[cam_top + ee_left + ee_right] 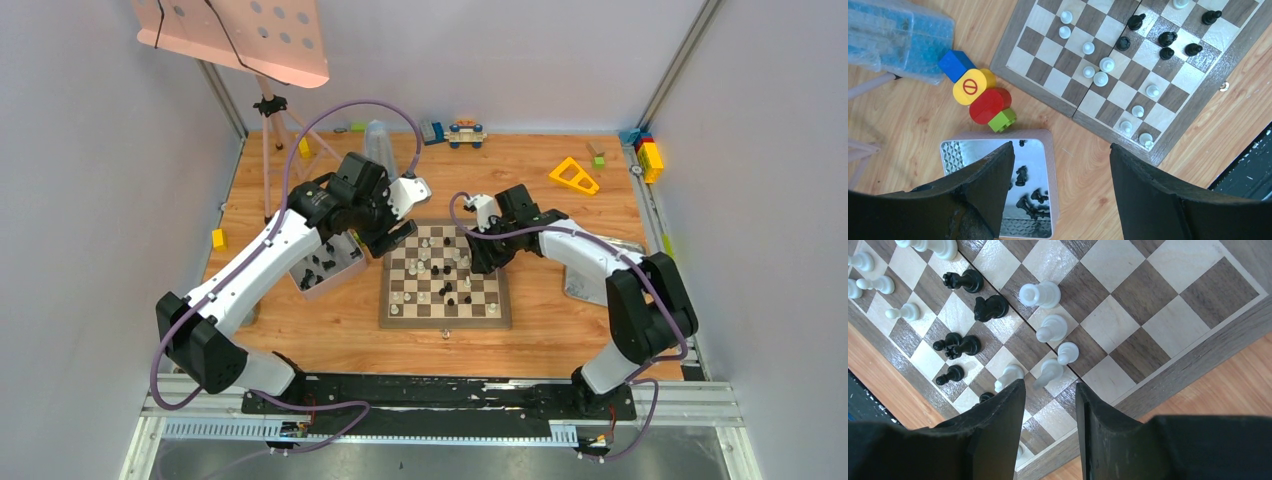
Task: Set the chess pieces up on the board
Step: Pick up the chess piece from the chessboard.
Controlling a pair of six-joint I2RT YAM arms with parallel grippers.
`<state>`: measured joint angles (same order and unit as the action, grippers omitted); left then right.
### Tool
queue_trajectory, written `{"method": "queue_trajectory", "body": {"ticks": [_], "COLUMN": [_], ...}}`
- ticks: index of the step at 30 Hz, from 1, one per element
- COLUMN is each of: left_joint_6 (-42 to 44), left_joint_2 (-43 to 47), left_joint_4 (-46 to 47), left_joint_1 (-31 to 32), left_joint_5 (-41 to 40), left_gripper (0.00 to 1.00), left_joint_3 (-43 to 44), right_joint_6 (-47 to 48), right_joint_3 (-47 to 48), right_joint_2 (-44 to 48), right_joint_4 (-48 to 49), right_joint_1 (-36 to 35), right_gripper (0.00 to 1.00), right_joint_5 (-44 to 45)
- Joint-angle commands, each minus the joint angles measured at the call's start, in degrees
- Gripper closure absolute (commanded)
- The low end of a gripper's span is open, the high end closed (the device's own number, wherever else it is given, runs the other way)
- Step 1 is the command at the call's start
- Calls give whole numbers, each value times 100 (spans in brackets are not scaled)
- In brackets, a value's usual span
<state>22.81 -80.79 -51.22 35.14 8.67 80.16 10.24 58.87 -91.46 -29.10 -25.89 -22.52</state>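
- Claws first: my left claw (1060,150) is wide open and holds nothing. It hangs over the table, between the pale pink plastic box and the square wooden chessboard with brown and cream squares (1040,70).
- Tiny black chess pieces (1024,176) lie in that box, right by my left finger.
- My right claw (1050,387) is partly open, low over the board near its edge. A small white chess piece (1050,371) leans just past my fingertips. I cannot tell if I touch it.
- More black and white pieces stand mixed up on the board, not in rows.
- To do this well, I think I should pinch the white piece low, lift it straight up without bumping its neighbours, and stand it in the middle of its square.
- Far away, a yellow toy triangle (573,176) lies out of my way.
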Motion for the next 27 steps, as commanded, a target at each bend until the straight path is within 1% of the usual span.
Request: {"method": "queue_trajectory", "body": {"ticks": [1,5,12,22,25,27], "left_joint_6": [-111,-107,-84,-75,-63,-58], "left_joint_2": [179,172,170,182,195,216], "left_joint_4": [161,169,166,149,133,130], "left_joint_1": [-25,-27,-24,-28,-27,-34], "left_joint_5": [20,19,14,21,2,-28], "left_gripper": [22,22,22,22,22,22], "left_joint_3": [-9,-22,-30,-28,-25,-27], "right_joint_6": [39,56,88,207,347,502], "right_joint_3": [290,309,361,327,270,179], "right_joint_2": [-83,-134,-268,-156,70,281], "right_joint_4": [233,238,248,143,0,-117], "right_joint_1": [-96,-162,-212,-233,-232,-217], "right_gripper": [58,59,65,82,89,92], "right_joint_5": [195,260,257,345,487,560]}}
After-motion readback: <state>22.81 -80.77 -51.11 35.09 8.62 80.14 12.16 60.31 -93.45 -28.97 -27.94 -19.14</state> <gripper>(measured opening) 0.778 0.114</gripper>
